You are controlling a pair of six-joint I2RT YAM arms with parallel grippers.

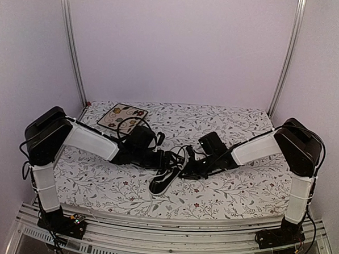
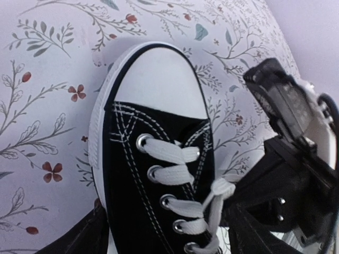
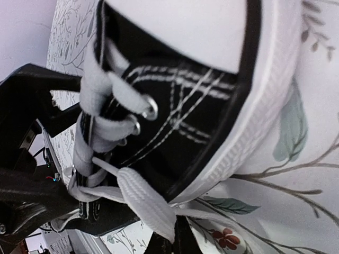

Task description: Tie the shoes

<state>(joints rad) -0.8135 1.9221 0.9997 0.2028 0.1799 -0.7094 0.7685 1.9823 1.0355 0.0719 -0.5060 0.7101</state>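
Observation:
The black canvas sneaker (image 1: 162,182) lies in the middle of the table with its white toe cap (image 2: 161,79) pointing to the far edge. Its white laces (image 2: 172,174) are threaded through the eyelets. My left gripper (image 2: 164,244) is open, with one finger on each side of the shoe's laced part. My right gripper (image 3: 177,241) is shut on a flat white lace (image 3: 145,203) beside the shoe's sole, and the lace runs from the eyelets to its fingertips. In the top view the left gripper (image 1: 169,159) and the right gripper (image 1: 185,170) meet over the shoe's laced part.
A square floral plate (image 1: 123,117) lies at the back left of the flowered table cloth (image 1: 240,187). Black cables loop over the table between the two arms. Metal posts stand at both back corners.

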